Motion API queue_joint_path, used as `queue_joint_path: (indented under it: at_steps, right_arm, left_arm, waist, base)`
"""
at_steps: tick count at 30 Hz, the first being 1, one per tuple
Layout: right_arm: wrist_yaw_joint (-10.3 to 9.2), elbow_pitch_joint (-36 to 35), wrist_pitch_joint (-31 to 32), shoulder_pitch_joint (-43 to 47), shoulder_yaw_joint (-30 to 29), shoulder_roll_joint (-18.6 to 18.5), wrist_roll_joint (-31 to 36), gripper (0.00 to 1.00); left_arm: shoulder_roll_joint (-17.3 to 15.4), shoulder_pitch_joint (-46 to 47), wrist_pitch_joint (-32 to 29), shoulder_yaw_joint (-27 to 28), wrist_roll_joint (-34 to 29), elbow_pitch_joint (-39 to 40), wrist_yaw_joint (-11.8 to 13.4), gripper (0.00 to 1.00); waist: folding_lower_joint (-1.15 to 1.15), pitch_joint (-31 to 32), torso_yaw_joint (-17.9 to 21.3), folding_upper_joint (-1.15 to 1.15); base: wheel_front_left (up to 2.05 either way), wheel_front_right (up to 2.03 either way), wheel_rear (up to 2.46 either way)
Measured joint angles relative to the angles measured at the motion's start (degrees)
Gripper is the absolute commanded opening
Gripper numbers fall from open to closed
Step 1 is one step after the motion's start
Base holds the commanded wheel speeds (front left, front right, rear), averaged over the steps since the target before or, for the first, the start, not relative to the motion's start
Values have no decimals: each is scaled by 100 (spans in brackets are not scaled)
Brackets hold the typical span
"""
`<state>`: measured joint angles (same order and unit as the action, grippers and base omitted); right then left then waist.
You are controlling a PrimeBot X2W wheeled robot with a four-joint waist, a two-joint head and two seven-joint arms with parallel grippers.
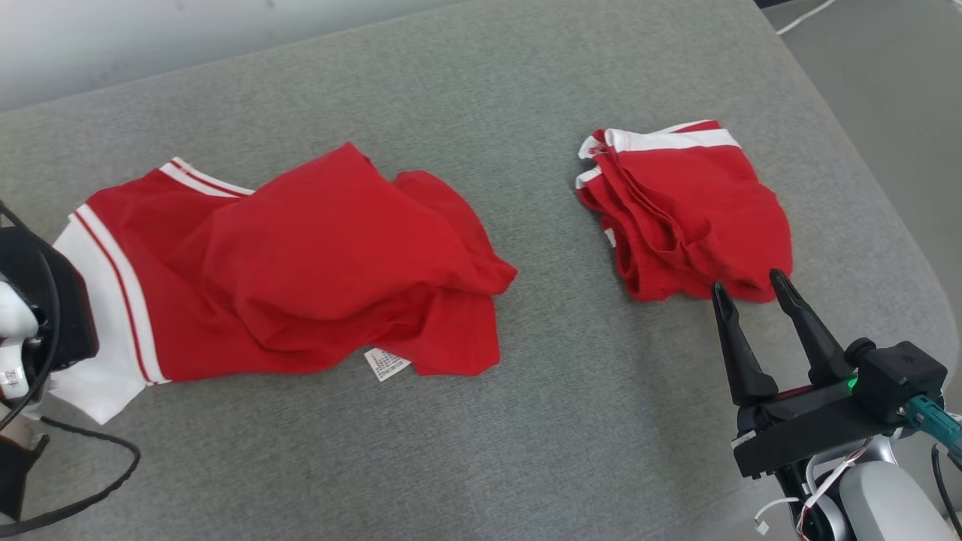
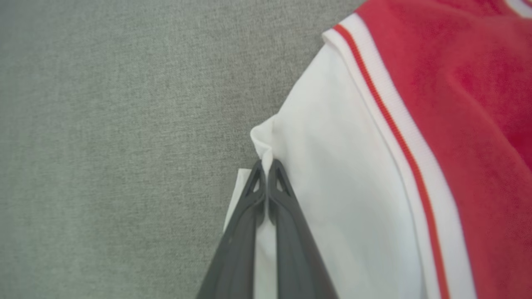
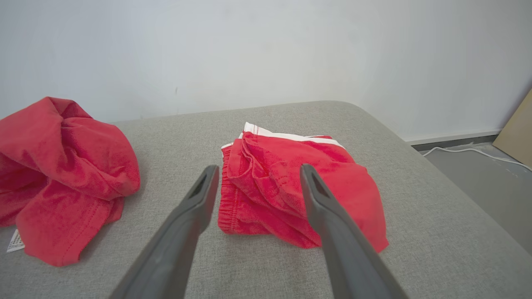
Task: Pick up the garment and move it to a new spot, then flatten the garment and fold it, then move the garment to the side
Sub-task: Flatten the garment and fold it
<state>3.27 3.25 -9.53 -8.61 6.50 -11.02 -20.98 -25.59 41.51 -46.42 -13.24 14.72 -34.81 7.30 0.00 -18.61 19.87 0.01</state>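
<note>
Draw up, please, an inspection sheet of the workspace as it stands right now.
Surface: grey fabric surface, no stains seen.
Job's things: red garment lies crumpled on the left, unfolded, its white sleeve spread flat and its care label showing at the near edge.
Clutter: a folded red garment lies apart to the right.
Grippers: left gripper is shut on a pinch of the white sleeve's edge; right gripper is open, its tips at the folded garment's near edge, contact unclear.
Cables: black cable loops on the surface by the left arm; white cable lies on the floor.
Surroundings: white wall, grey floor, tan board.
</note>
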Motion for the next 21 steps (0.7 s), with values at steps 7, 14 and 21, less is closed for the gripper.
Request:
queue_joint_path:
  at_steps: [7, 14, 21]
  right_arm:
    - [0, 23, -4, -10, 0, -4, 34, 100]
    - [0, 100, -9, -9, 38, 19, 34, 100]
    - [-29, 222, -55, 28, 60, 100, 32, 100]
  left_arm:
    - [302, -30, 113, 140, 234, 142, -1, 0]
    - [773, -271, 368, 513, 1020, 635, -185, 0]
    - [804, -489, 394, 901, 1608, 918, -343, 0]
  waist:
    - [0, 84, -276, 0]
    - [0, 289, -718, 0]
    - [0, 537, -1173, -1]
  base:
    - [0, 0, 0]
    - [0, 0, 0]
    - [0, 0, 0]
